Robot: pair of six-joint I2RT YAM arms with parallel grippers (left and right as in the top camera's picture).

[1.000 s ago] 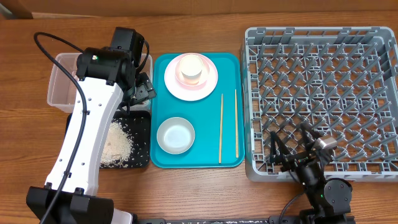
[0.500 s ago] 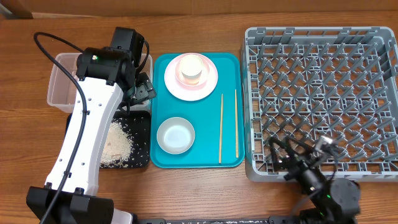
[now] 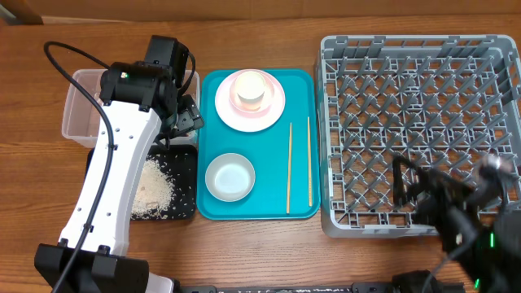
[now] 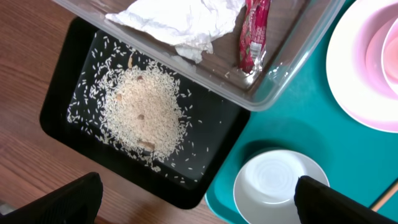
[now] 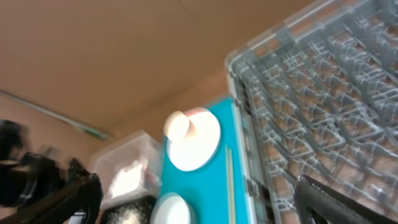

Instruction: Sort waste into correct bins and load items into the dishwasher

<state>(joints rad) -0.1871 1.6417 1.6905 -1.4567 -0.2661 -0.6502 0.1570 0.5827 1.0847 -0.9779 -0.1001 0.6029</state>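
My left gripper (image 3: 184, 119) hangs open and empty over where the clear tub (image 3: 80, 114) meets the black tray (image 3: 186, 163). In the left wrist view the open jaws (image 4: 199, 208) frame the rice (image 4: 143, 115) in the black tray (image 4: 74, 99). The napkin (image 4: 180, 22) and red wrapper (image 4: 254, 34) lie in the tub (image 4: 292, 68). One white bowl (image 3: 229, 177), the pink plate (image 3: 273, 114) with the cup (image 3: 250, 89) on it, and the chopsticks (image 3: 289, 167) lie on the teal tray (image 3: 269, 195). My right gripper (image 3: 404, 185) is open and empty over the front of the grey rack (image 3: 415, 49).
The right wrist view is blurred; its open jaws (image 5: 199, 208) face the teal tray (image 5: 211, 180), the plate (image 5: 193, 140), the bowl (image 5: 171, 208) and the rack (image 5: 311, 93). Bare wooden table lies in front of the trays. Only one bowl shows.
My right arm has risen and swung to the right, over the rack's front right part, and looks blurred. My left arm and all the objects have stayed put.
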